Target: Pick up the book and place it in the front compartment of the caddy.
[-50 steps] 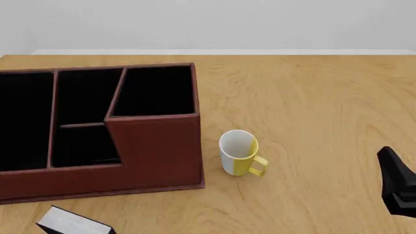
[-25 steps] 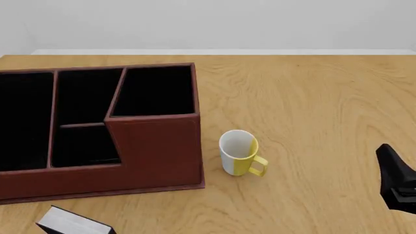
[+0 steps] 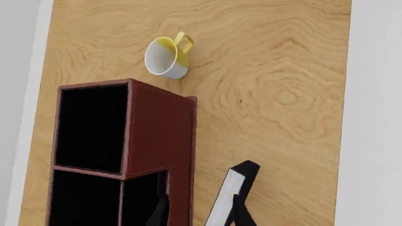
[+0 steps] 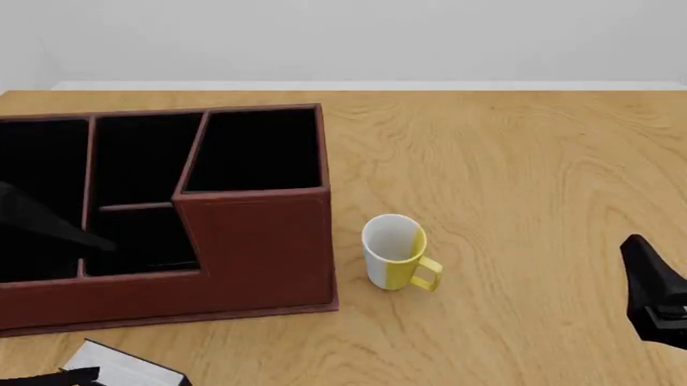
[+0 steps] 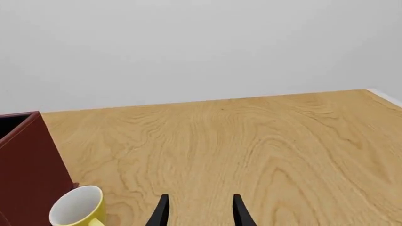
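Book (image 3: 231, 195) on table, just beside spread left hand (image 3: 199, 213)

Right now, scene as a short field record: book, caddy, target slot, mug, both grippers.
book: on the table, near side of the caddy, outside it
caddy: upright, nothing seen inside
front compartment: no book in it
mug: upright, right of the caddy
left gripper: open, one finger over the caddy, the other at the book
right gripper: open, holding nothing

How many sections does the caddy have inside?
4 in the caddy: the tall-walled right end, a far middle section, the low front compartment nearer the arms, and a long section at left, partly cut off.
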Action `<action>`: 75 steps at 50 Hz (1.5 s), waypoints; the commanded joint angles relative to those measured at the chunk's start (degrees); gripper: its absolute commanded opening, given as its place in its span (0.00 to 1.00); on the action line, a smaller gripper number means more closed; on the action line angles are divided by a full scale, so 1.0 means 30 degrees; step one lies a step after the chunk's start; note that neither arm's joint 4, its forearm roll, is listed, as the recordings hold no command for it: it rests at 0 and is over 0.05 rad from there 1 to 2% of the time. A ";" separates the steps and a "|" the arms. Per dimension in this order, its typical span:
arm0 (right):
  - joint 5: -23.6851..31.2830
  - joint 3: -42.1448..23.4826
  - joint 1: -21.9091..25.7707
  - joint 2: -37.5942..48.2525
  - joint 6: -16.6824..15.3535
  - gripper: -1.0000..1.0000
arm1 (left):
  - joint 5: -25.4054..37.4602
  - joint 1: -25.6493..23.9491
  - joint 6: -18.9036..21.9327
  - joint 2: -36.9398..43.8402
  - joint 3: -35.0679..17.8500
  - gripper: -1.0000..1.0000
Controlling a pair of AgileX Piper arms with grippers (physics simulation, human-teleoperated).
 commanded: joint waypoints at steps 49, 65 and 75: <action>-0.0276 -0.0010 -0.0064 0.0319 0.0150 1.00 | 0.0350 0.4841 0.8414 0.0704 0.4509 1.00; -0.0407 -0.0004 -0.0139 0.0480 0.0100 1.00 | 0.0350 0.3578 0.7129 0.0833 0.4673 1.00; -0.0824 0.0002 -0.0181 0.0924 0.0078 1.00 | 0.0350 0.3922 0.7418 0.1236 0.4406 1.00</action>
